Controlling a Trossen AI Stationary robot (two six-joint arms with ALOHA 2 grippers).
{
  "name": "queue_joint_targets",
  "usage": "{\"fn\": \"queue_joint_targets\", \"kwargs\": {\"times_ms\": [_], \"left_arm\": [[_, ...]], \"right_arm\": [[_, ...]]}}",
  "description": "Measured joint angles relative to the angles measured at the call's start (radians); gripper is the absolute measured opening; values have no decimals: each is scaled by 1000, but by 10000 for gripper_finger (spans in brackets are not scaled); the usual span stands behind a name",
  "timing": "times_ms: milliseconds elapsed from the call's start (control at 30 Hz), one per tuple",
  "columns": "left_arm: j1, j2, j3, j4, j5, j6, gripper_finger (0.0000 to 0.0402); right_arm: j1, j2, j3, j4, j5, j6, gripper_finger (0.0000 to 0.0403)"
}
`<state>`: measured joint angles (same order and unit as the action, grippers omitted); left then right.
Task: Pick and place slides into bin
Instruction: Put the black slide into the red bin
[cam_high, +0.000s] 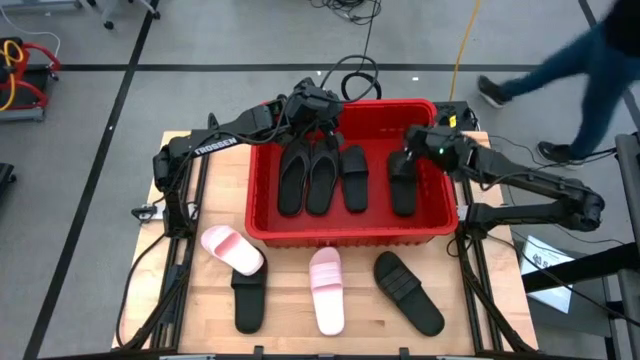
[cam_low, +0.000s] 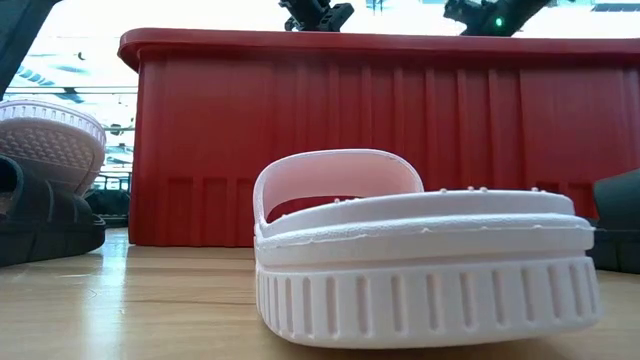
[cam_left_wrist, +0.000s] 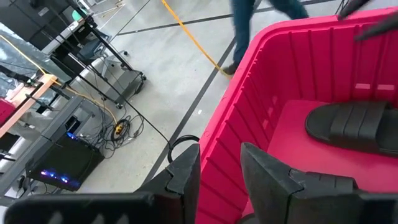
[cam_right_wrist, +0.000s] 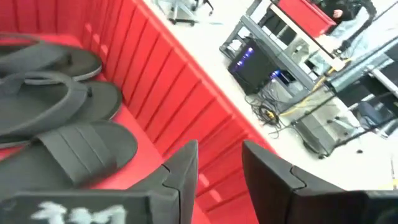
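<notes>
High view: four slides lie on the bare front strip of the table (cam_high: 480, 320), all on the near side of the bin (cam_high: 262, 205) and well apart from both pincers. From the left there is a pink slide (cam_high: 232, 249) lying aslant over the end of a black slide (cam_high: 250, 298), then a second pink slide (cam_high: 326, 290) with its long axis running front to back, then a black slide (cam_high: 408, 292) lying diagonally toward the front right corner. Beyond them, two black flip-flops and two black slides rest side by side inside the bin, long axes front to back. Farthest back, the left pincer (cam_high: 325, 125) hangs over the bin's rear wall and the right pincer (cam_high: 408, 160) over its right part; both have their fingers spread and hold nothing. By my judgement the left arm is nearer the stacked pair and the right arm nearer the diagonal black slide.
</notes>
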<state>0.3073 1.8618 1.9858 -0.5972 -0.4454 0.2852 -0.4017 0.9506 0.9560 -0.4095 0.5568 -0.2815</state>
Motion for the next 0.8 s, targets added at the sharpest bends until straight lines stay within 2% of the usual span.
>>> {"fn": "queue_joint_targets", "kwargs": {"times_ms": [267, 467, 600, 800], "left_arm": [[0, 0, 0, 1, 0, 8, 122], [0, 0, 0, 0, -1, 8, 122], [0, 0, 0, -5, -1, 8, 122], [0, 0, 0, -5, -1, 8, 122]], "right_arm": [[-74, 123, 252, -170, -99, -81, 114], [-130, 283, 402, -337, -249, -100, 114], [-154, 373, 451, -507, -321, -123, 114], [-160, 487, 451, -674, -330, -176, 114]]}}
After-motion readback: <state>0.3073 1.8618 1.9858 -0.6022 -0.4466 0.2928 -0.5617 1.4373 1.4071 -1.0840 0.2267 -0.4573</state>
